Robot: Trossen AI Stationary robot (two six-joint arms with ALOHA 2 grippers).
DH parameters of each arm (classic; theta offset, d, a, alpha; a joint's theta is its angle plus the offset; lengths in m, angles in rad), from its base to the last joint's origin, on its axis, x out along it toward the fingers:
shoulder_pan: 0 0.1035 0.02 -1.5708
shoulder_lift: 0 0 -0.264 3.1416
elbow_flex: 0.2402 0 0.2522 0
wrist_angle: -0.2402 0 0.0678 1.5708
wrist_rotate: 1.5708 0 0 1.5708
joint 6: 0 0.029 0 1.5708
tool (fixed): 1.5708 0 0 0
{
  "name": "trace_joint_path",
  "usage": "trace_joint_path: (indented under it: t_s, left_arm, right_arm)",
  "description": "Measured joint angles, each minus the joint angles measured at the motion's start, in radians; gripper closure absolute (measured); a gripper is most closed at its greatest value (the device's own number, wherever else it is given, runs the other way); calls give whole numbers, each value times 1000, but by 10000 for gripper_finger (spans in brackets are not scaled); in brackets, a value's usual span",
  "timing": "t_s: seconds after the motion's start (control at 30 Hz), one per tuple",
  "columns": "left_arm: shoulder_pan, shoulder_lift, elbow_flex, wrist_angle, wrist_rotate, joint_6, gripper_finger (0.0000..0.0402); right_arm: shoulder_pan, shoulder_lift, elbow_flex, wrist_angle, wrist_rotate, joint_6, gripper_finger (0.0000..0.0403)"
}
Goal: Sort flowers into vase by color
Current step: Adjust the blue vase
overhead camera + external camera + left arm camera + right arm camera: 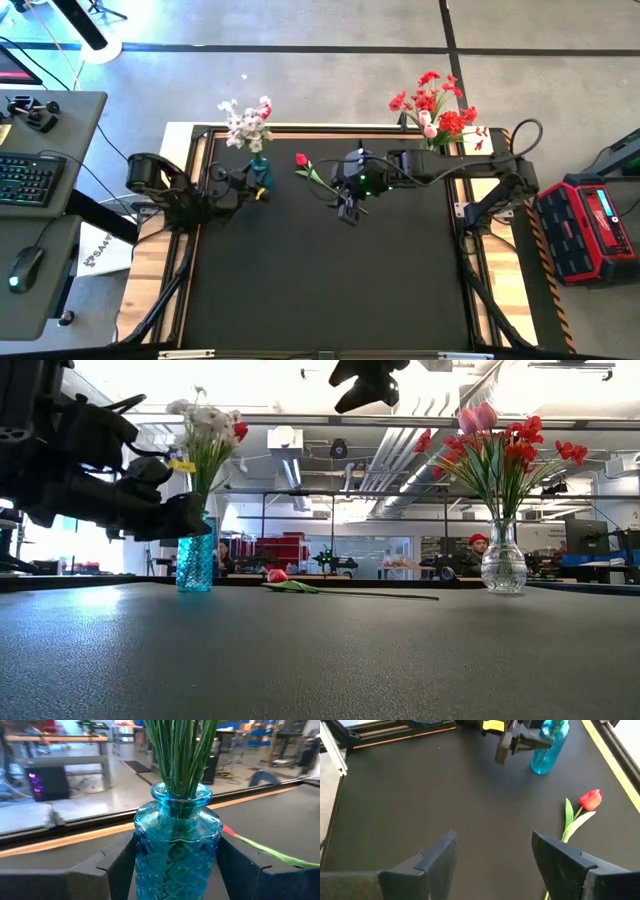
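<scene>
Your left end effector (pixel 252 187) sits at the blue vase (pixel 260 178) near the counter's (pixel 320 290) far left edge, its fingers (pixel 117 865) spread wide on either side of the vase body; you cannot tell whether the pads touch the glass. The blue vase stands upright and holds the white flowers (pixel 246 124), with one red bud among them near the top, and their green stems fill its neck in the left wrist view. Your right end effector (pixel 346 207) hangs above the middle of the counter's far half, raised clear of the surface, fingers (pixel 437 857) wide apart and holding nothing. Just beside it, a single red tulip (pixel 303 160) lies flat on the counter between the two vases, its bud toward the blue vase and its stem running toward the right arm. The clear vase (pixel 503 563) stands upright near the far right edge and holds the red flowers (pixel 432 105), with a pair of pink tulips (pixel 477 417) mixed in. In the low view, a person in a red cap (pixel 478 541) shows in the room beyond the counter.
</scene>
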Motion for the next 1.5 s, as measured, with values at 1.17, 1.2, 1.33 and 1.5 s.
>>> trace_joint_path:
  t_s: [1.17, 1.2, 1.33, 1.5]
  left_arm:
    - [-41, -3, -1, -56, -39, 17, 114]
    - [-43, -3, -3, -55, -38, 18, 114]
    - [-46, -3, -27, -54, -42, -39, 114]
    - [-47, -8, -35, -81, -40, -96, 113]
  right_arm:
    - [-236, 357, -229, 230, -12, -20, 198]
    - [-248, 360, -229, 231, -15, -26, 205]
    - [-287, 369, -228, 231, -55, -32, 228]
    - [-295, 409, -230, 222, -101, -61, 239]
